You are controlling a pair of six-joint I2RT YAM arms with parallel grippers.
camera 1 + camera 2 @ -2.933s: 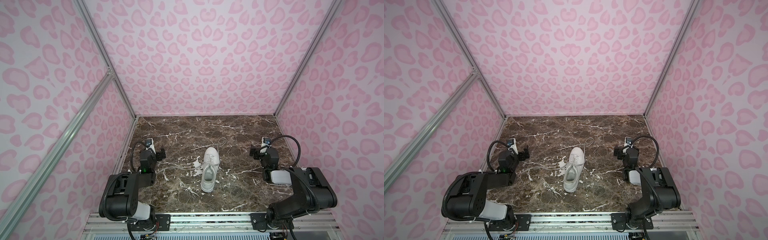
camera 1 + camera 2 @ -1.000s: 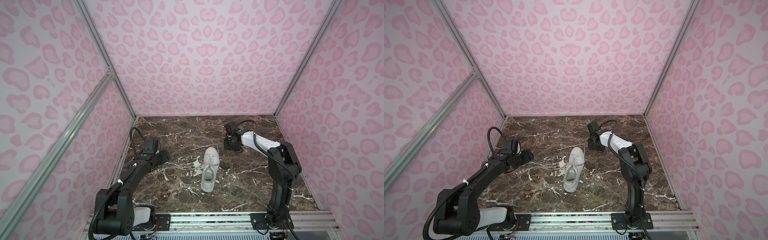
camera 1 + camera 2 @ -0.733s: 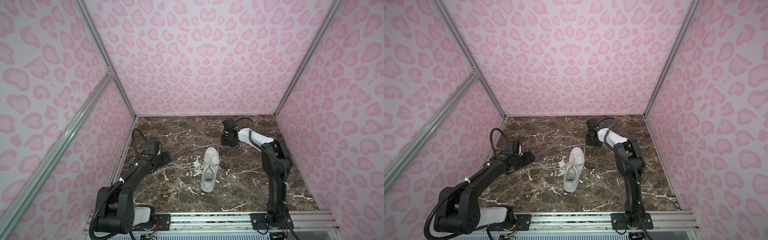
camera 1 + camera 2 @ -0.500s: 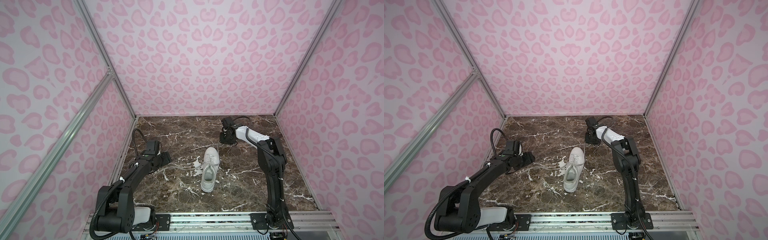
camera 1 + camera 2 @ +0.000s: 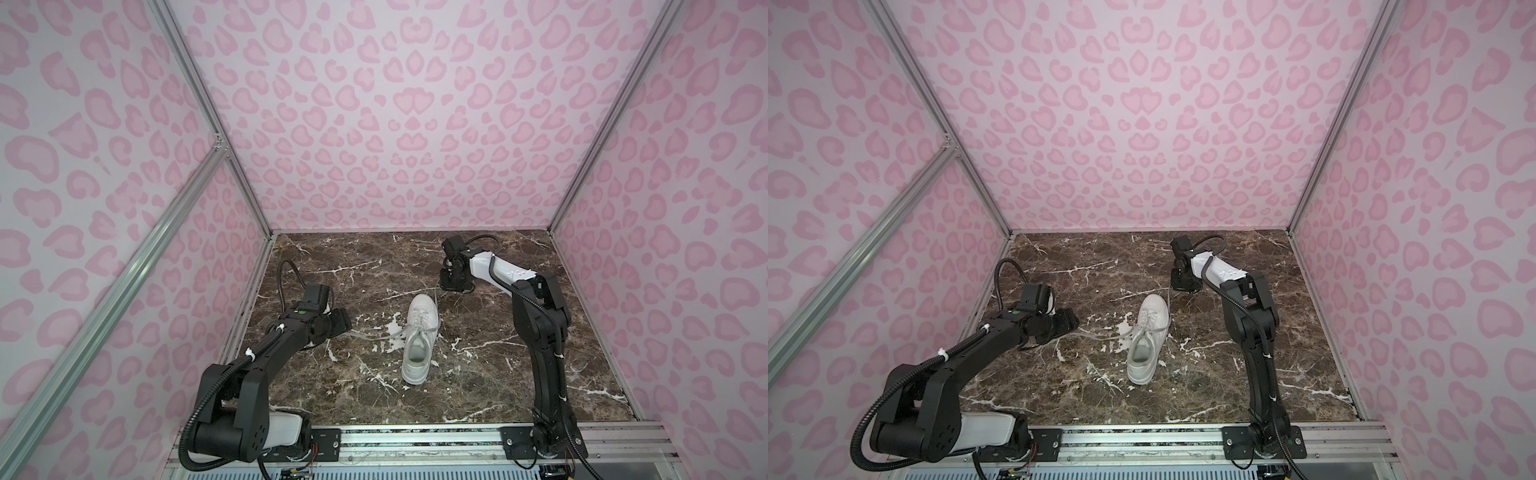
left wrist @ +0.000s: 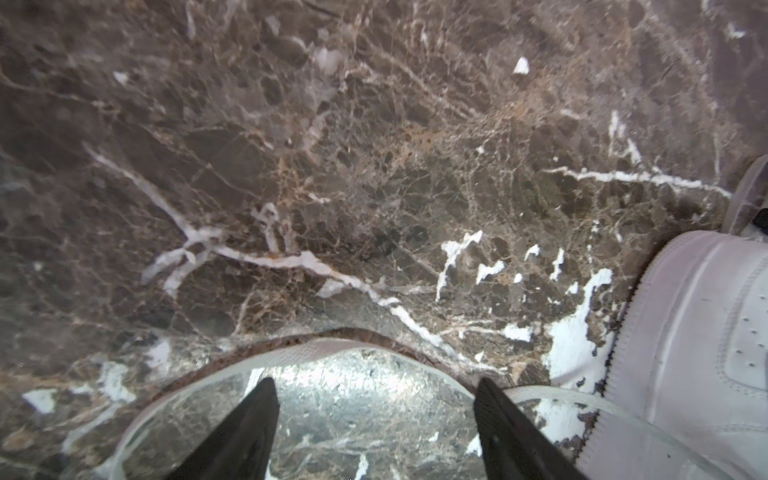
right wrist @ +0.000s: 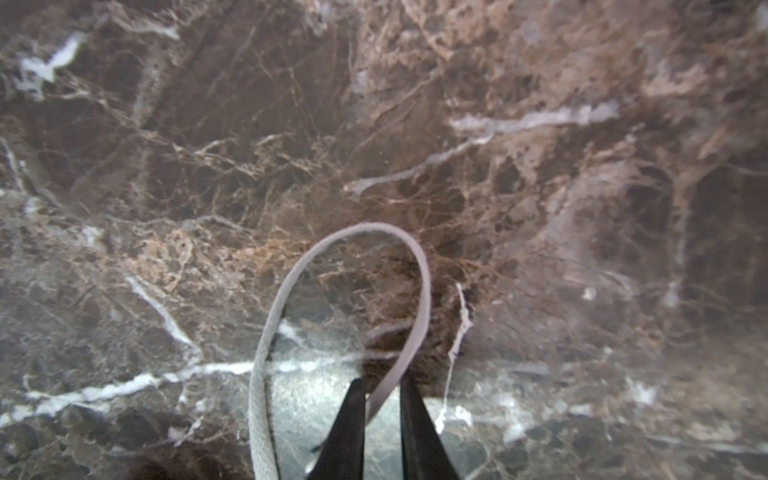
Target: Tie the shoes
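Right fingers (image 7: 409, 411) pinching lace (image 7: 417, 299)

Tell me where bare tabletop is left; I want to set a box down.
Free: marble between the sneaker's heel and the front rail, and the back left corner. Crowded: beside the sneaker, where a lace runs toward the left gripper, and around the right gripper.

A brown marble table (image 5: 478, 374) (white-veined) carries one white sneaker (image 5: 419, 338), laces (image 5: 370, 336) trailing.
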